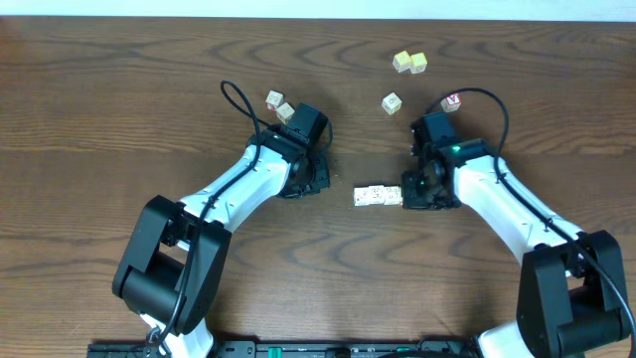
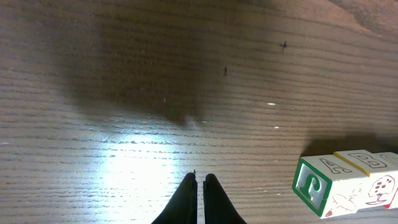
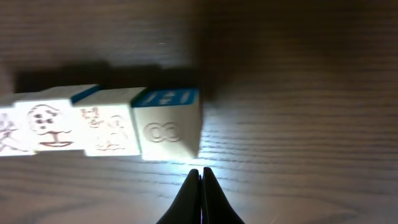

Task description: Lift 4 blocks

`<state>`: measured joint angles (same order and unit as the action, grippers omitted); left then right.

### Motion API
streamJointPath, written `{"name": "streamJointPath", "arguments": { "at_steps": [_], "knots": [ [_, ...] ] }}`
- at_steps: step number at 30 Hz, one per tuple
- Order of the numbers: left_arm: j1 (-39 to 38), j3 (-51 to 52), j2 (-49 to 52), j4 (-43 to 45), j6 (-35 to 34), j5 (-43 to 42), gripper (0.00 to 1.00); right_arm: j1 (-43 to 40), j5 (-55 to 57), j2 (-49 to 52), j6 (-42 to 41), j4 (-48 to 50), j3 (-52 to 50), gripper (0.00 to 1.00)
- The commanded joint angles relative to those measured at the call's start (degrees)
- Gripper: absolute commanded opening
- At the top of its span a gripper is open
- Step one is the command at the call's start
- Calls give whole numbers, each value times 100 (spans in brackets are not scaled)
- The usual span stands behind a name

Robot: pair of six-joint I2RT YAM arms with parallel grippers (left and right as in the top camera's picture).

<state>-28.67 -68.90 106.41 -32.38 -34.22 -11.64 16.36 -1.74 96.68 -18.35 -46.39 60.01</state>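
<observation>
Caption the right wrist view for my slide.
Shut right pincer near the blue-edged end block of a row of alphabet blocks on the wood table.

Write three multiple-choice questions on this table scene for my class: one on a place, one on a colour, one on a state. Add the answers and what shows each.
1. Where does the row of blocks lie?
A) between the left gripper and the right gripper
B) in a far corner
C) on an arm's base

2. In the left wrist view, what colour frames the end block face?
A) purple
B) green
C) orange

3. How do the left gripper's jaws stand?
A) wide open
B) shut on a block
C) shut, empty

Answers:
1 A, the overhead view shows the row between both arms' tips.
2 B, a green border rings the letter.
3 C, the jaws meet with nothing between.
</observation>
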Motion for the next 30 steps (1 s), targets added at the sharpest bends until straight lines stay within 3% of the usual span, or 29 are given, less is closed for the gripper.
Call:
{"name": "streamJointPath", "arguments": {
  "at_steps": [1, 13, 30],
  "knots": [
    [-7, 44, 33, -13, 96, 76, 8, -15, -229, 33, 125, 35, -146, 1],
    [-7, 44, 33, -13, 96, 79, 7, -13, -328, 35, 125, 79, -372, 1],
    [-7, 44, 33, 11, 96, 76, 7, -13, -566, 35, -4, 979, -822, 1]
  ]
}}
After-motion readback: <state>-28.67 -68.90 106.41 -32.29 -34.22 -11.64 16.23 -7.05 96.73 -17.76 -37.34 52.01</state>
